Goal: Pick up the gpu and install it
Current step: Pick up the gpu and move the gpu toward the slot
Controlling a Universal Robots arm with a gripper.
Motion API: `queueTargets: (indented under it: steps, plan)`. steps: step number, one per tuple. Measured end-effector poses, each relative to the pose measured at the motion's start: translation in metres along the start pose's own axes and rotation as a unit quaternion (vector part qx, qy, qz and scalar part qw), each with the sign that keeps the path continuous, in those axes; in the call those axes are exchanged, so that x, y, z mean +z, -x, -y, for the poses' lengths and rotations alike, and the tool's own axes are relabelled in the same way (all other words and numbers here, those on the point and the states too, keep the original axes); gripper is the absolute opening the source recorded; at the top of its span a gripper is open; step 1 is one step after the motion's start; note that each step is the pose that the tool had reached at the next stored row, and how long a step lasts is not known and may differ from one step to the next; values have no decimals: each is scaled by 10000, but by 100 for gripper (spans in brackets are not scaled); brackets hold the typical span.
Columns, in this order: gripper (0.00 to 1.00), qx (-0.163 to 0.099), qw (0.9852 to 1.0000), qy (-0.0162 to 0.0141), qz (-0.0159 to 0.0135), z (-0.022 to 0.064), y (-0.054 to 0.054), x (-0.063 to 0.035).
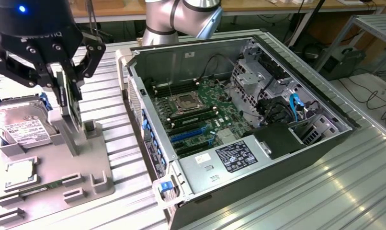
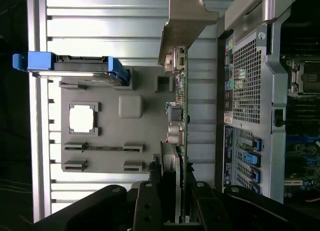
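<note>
The gpu (image 1: pixel 69 103) is a thin card with a green board, held upright and edge-on. My gripper (image 1: pixel 66 80) is shut on its upper part, at the exterior view's upper left. The card's lower edge hangs close over the posts of the grey holder tray (image 1: pixel 84 163). In the wrist view the gpu (image 2: pixel 183 103) runs as a narrow green strip out from between my fingers (image 2: pixel 150 201), and its silver end bracket (image 2: pixel 182 21) is at the far end. My gripper (image 2: pixel 172 196) grips it above the tray (image 2: pixel 145 156), left of the computer case (image 2: pixel 250 81).
The open computer case (image 1: pixel 321 103) lies at the exterior view's right, with its motherboard (image 1: pixel 202 108) and blue slots (image 1: pixel 187 135) exposed. On the tray sit a hard drive (image 1: pixel 20 127), a processor chip (image 1: pixel 20 173) and a memory stick (image 1: pixel 38 189). The ribbed metal table (image 1: pixel 346 191) surrounds everything.
</note>
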State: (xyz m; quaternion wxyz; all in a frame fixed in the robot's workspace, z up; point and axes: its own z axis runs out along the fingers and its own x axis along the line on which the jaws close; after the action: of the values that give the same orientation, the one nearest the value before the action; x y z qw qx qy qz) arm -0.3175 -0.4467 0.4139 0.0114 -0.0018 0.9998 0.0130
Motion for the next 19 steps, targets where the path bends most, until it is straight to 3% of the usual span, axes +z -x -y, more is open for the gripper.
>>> queueTargets:
  steps: [7, 19]
  plan:
    - [27, 0, 10000, 1, 1, -6, 6, -241]
    - [27, -1, 10000, -3, 0, -6, 45, -243]
